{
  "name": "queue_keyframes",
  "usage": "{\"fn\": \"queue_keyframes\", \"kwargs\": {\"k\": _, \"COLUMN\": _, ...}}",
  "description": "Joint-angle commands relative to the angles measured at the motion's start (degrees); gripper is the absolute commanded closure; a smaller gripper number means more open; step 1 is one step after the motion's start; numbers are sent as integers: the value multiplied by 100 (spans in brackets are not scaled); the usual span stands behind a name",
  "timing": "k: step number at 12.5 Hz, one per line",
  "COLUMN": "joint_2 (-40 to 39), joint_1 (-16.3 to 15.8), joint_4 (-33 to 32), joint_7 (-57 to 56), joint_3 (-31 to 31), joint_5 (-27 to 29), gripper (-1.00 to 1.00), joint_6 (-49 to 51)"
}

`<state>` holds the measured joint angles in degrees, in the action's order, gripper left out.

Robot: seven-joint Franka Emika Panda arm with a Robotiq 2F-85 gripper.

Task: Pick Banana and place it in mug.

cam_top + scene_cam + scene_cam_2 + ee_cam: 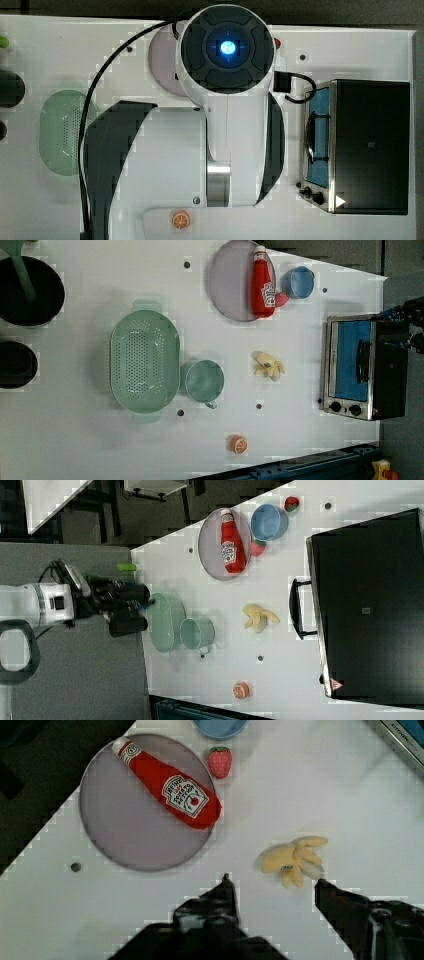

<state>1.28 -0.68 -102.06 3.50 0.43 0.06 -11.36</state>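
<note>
Wrist view: I've got my fingers [272, 887] spread fairly wide w/ nothing between them, hanging above the white worktop [350, 795]; banana [294, 860] lies just beyond the tips, untouched. So task's at the start, I reckon: approach, grasp, carry, drop all left. In the left view the banana [269, 365] sits at approx 3 o'clock from the mug [204, 381], near but apart, w/ bare worktop between. Mug's rim is just beside the green basket [145, 361] at its 9 o'clock, so I'd come at the mug from the banana side. Room around the banana looks OK: plate w/ ketchup bottle [263, 282] is well off at 12 o'clock, toaster oven [365, 370] at 3 o'clock is the nearest tall thing, orange slice [238, 444] well off at 7 o'clock. Strawberry [220, 762] sits by the plate rim, out of my path. Right view has the arm [35, 605] out past the worktop edge.
</note>
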Motion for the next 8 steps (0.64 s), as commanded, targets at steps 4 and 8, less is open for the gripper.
{"fn": "queue_keyframes", "kwargs": {"k": 4, "joint_2": 1799, "joint_1": 275, "joint_4": -972, "joint_7": 84, "joint_3": -86, "joint_5": 25, "gripper": -100, "joint_6": 1366}}
{"fn": "queue_keyframes", "kwargs": {"k": 8, "joint_2": 1505, "joint_1": 265, "joint_4": -1584, "joint_7": 70, "joint_3": -81, "joint_5": 25, "gripper": -100, "joint_6": 671}}
